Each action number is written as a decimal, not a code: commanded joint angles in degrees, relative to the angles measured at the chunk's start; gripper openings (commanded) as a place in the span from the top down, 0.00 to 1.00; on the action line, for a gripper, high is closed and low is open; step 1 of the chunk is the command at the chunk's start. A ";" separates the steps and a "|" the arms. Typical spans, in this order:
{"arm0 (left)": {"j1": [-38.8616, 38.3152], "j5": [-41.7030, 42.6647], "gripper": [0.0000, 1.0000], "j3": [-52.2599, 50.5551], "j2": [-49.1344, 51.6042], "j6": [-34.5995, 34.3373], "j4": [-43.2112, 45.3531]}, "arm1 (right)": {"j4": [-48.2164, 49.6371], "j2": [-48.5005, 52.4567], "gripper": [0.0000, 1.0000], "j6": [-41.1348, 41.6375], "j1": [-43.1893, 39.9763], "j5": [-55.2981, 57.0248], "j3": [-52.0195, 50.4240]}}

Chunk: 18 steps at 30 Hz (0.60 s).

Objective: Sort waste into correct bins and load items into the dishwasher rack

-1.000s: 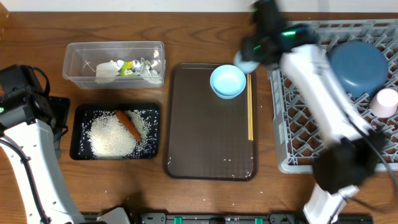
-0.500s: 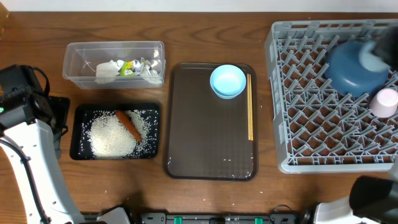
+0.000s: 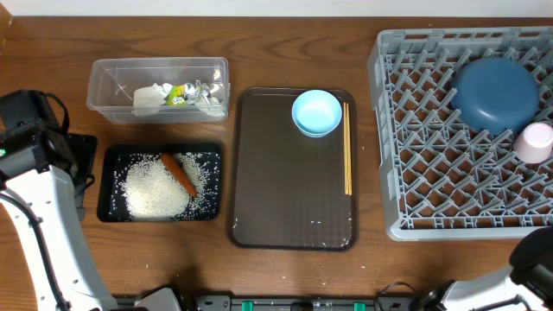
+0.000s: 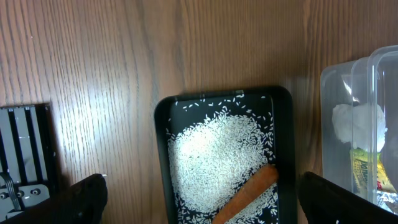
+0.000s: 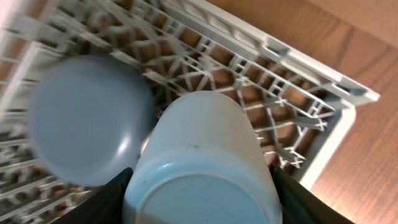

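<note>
In the right wrist view my right gripper (image 5: 202, 186) is shut on an upturned white cup (image 5: 202, 155), its fingers against both sides, above the grey dishwasher rack (image 5: 298, 68) beside the dark blue plate (image 5: 87, 118). Overhead shows only a bit of that arm (image 3: 536, 268). It also shows the plate (image 3: 495, 93) and a pale cup (image 3: 536, 142) in the rack (image 3: 432, 173); whether this is the cup I hold I cannot tell. The light blue bowl (image 3: 316, 112) and chopsticks (image 3: 348, 147) lie on the brown tray (image 3: 289, 199). My left gripper (image 4: 199, 211) hangs open over the black tray (image 4: 160, 162) with rice (image 4: 211, 155) and carrot (image 4: 249, 193).
The clear tub (image 3: 108, 86) at the back left holds the napkin (image 3: 151, 97) and wrappers (image 3: 186, 92). The left arm (image 3: 34, 155) stands at the table's left edge beside the black tray (image 3: 112, 181). Bare wood lies between the brown tray and the rack.
My right arm swept from beside the bowl, across the rack, and out of the overhead view to the bottom right. The left arm has not moved.
</note>
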 commanded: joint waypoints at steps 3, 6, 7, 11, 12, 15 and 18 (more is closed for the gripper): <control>0.24 -0.31 0.01 0.39 0.28 0.50 -0.22 | -0.76 4.39 0.46 -0.70 -1.09 2.71 -0.13; 0.24 -0.31 0.01 0.39 0.28 0.52 -0.22 | -1.22 6.38 0.45 -0.68 -1.14 7.52 -0.13; 0.24 -0.31 0.01 0.39 0.28 0.50 -0.22 | -1.31 6.91 0.45 -0.68 -1.25 7.98 -0.13; 0.24 -0.31 0.01 0.39 0.28 0.52 -0.20 | -1.40 8.90 0.43 -0.72 -2.38 8.46 -0.13; 0.24 -0.31 0.01 0.39 0.28 0.52 -0.22 | -1.55 9.31 0.44 -0.74 -2.78 8.81 -0.13; 0.24 -0.31 0.01 0.39 0.28 0.50 -0.22 | -1.81 10.43 0.44 -0.70 -3.98 9.01 -0.17; 0.24 -0.31 0.01 0.39 0.28 0.50 -0.22 | -2.21 11.17 0.42 -0.70 -5.31 8.98 -0.20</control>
